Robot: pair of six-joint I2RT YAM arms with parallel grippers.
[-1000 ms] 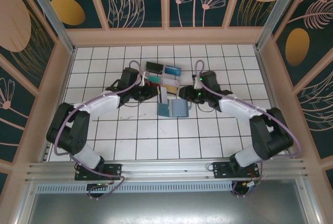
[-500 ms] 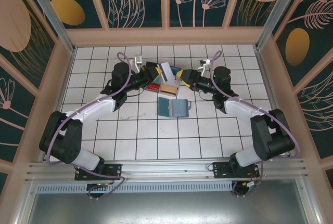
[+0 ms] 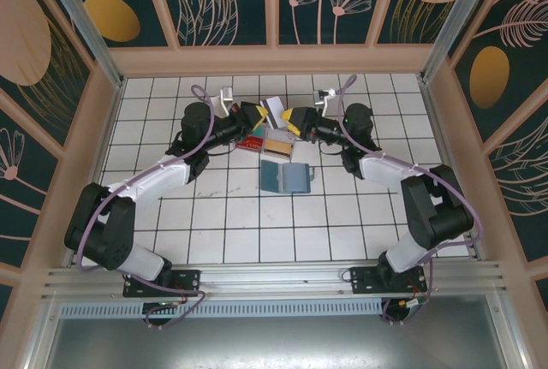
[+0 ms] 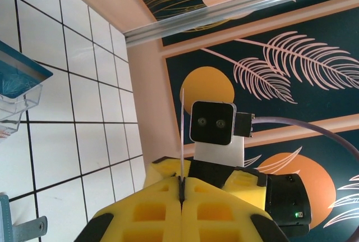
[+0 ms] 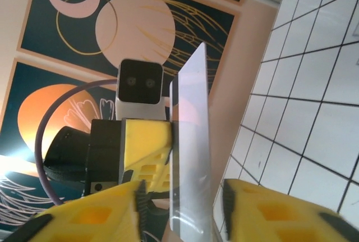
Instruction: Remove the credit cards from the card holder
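Above the far half of the white tiled table (image 3: 171, 215), the left gripper (image 3: 257, 115) reaches in from the left with its 2 yellow fingers pressed together on 1 pale credit card (image 3: 274, 110). In the left wrist view the card (image 4: 182, 135) stands edge-on as a thin line rising from the closed left gripper (image 4: 182, 185). Below the raised card, a clear plastic tray (image 3: 272, 148) with red and yellowish contents sits at mid-table. The teal card holder (image 3: 285, 177) lies opened flat on the tiles just on the near side of the tray, well clear of both grippers. From the right, the right gripper (image 3: 293, 121) meets the card at its other end. In the right wrist view the right gripper (image 5: 182, 192) has its 2 jaws apart, the card (image 5: 192, 141) upright between them with a gap at each side, the left arm's yellow finger (image 5: 147, 141) gripping it behind.
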